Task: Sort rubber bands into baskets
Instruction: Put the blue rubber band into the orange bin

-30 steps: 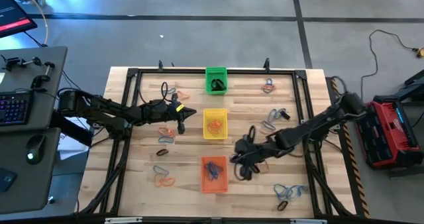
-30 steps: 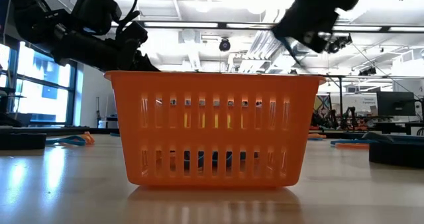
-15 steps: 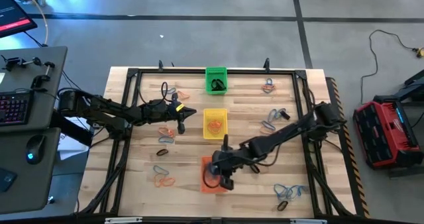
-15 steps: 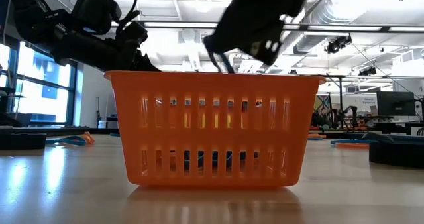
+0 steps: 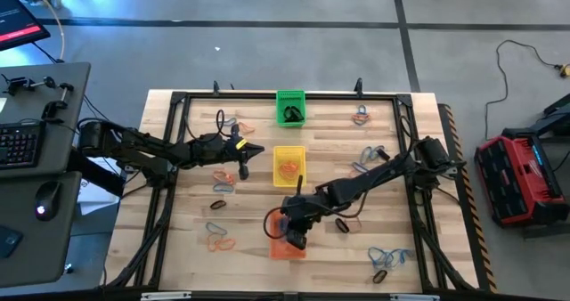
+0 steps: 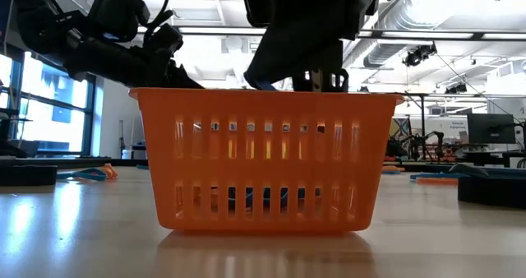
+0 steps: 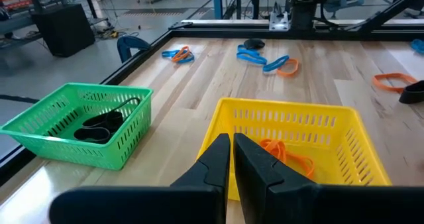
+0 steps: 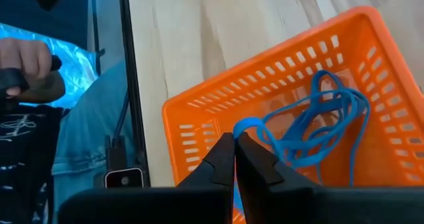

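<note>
High view, left arm: reaches in from the left; the left gripper hovers just left of the yellow basket, fingers closed on nothing, exactly where it was a second ago.
Green basket: at the far middle of the table, black bands inside.
Yellow basket: at the table's middle, orange bands lying in it, unchanged.
Loose bands: scattered on the wood left of the baskets and right of them, in the same spots as before.
Orange basket: nearest of the three, blue bands piled inside.
Right arm: a second ago its gripper was right of the orange basket; now the right gripper is over that basket, having swept leftward.
Right gripper grip: fingers pinched together on a blue band that hangs over the basket's inside.
Low view: the dark right arm now fills the space above the orange basket's rim.
Beyond the table: a person's hand shows at the edge.
</note>
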